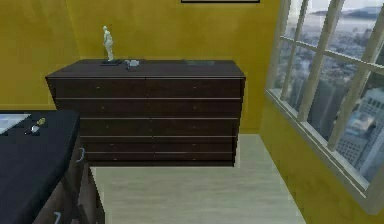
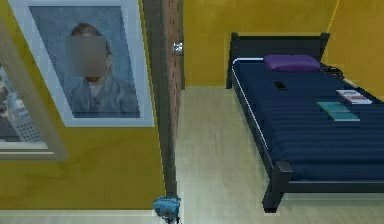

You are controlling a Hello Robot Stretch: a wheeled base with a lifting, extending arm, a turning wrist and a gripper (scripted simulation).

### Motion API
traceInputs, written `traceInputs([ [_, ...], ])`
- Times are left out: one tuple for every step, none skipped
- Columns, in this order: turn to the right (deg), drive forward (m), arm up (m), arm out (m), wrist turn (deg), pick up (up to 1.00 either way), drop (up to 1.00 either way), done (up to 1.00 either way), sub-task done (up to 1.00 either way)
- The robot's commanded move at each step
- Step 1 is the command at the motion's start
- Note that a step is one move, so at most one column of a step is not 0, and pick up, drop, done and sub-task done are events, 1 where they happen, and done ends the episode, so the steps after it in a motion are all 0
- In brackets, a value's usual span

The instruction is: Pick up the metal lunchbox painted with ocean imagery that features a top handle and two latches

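Note:
A small blue-teal thing shows at the arm side view's bottom edge, at the foot of the yellow wall's corner; its shape is too small to name. In the forward view a wide dark wooden dresser stands against the yellow back wall. On its top are a small white statue, a small grey thing beside it and a flat dark item.
A dark desk with small items fills the forward view's lower left. Tall windows line its right. The arm side view has a framed portrait, a door edge with a knob, and a dark bed with a purple pillow and books.

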Motion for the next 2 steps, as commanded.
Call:
traceInputs([
  [0.0, 0.0, 0.1, 0.0, 0.0, 0.0, 0.0, 0.0, 0.0],
  [0.0, 0.0, 0.0, 0.0, 0.0, 0.0, 0.0, 1.0, 0.0],
])
